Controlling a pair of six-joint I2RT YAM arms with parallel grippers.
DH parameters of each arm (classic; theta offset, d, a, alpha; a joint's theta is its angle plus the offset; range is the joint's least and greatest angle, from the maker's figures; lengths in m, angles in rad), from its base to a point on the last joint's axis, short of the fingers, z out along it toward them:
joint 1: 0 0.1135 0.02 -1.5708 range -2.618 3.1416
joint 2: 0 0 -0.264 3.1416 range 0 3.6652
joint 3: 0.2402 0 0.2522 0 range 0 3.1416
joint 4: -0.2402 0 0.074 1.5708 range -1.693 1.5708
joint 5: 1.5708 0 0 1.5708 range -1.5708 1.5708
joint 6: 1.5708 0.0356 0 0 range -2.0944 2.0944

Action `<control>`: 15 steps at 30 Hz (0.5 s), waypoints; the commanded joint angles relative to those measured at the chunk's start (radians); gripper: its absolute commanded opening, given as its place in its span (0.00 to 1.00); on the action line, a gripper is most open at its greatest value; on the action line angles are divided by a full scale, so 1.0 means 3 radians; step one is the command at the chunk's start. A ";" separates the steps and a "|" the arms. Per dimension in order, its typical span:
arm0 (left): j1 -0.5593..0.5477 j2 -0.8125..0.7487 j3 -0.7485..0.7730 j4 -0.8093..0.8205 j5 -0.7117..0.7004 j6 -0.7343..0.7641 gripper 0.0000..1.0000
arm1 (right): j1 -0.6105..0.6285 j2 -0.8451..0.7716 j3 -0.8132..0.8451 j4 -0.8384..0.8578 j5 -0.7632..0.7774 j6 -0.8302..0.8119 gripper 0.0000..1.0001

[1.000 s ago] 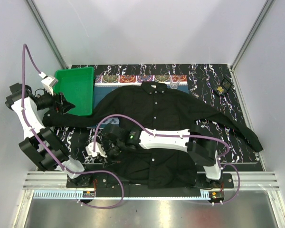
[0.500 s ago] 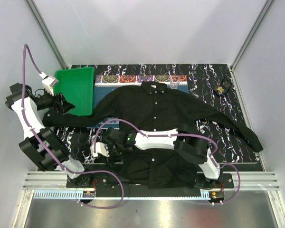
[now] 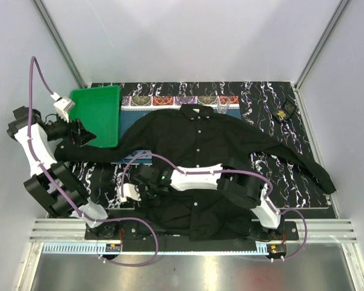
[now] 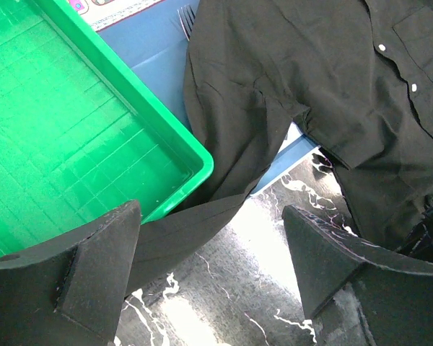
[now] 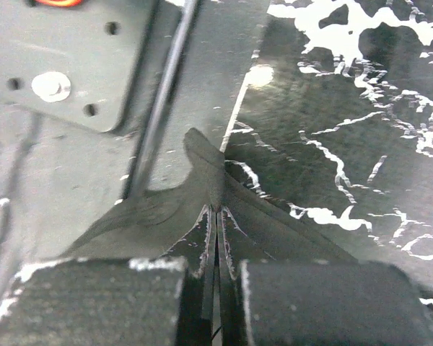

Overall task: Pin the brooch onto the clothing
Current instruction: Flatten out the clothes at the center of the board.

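Note:
The clothing (image 3: 200,142), a black button-up shirt, lies spread across the table with sleeves out to both sides. The brooch (image 3: 284,112), a tiny golden piece, rests at the back right, far from both grippers. My right arm reaches left across the shirt's lower half. Its gripper (image 3: 135,189) (image 5: 218,209) is shut on a pinched fold of the clothing's black fabric (image 5: 166,216) near the shirt's lower left edge. My left gripper (image 3: 82,134) (image 4: 209,216) hangs open just above the left sleeve (image 4: 202,223), holding nothing.
A green tray (image 3: 97,112) (image 4: 195,155) sits at the back left, its corner next to the left sleeve. A blue patterned placemat (image 3: 170,100) lies under the collar, with a small clear cup (image 3: 223,108) beside it. The left arm's base plate (image 5: 65,65) is just beyond the right gripper.
My right arm's elbow has swung left and its gripper has crept slightly right over the shirt's lower edge. The left arm has not moved.

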 commanded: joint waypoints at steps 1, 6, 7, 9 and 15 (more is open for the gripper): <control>0.0003 0.0028 0.0094 -0.0021 0.0037 0.0119 0.84 | -0.0140 -0.0470 0.0001 -0.0112 -0.0719 0.0110 0.00; -0.0002 -0.0003 0.0099 -0.0032 -0.0039 0.0176 0.84 | -0.0171 -0.0670 0.0078 -0.0173 -0.1384 0.0330 0.00; -0.0012 0.0002 0.0104 -0.0037 -0.0060 0.0176 0.84 | -0.0161 -0.0670 0.0083 -0.0173 -0.1421 0.0356 0.00; -0.0017 -0.0008 0.0119 -0.0042 -0.0136 0.0201 0.84 | -0.0156 -0.0629 0.0109 -0.0229 -0.1452 0.0351 0.00; -0.0048 -0.0059 0.0068 -0.0057 -0.0397 0.0293 0.84 | -0.0151 -0.0542 0.0201 -0.0388 -0.1590 0.0315 0.25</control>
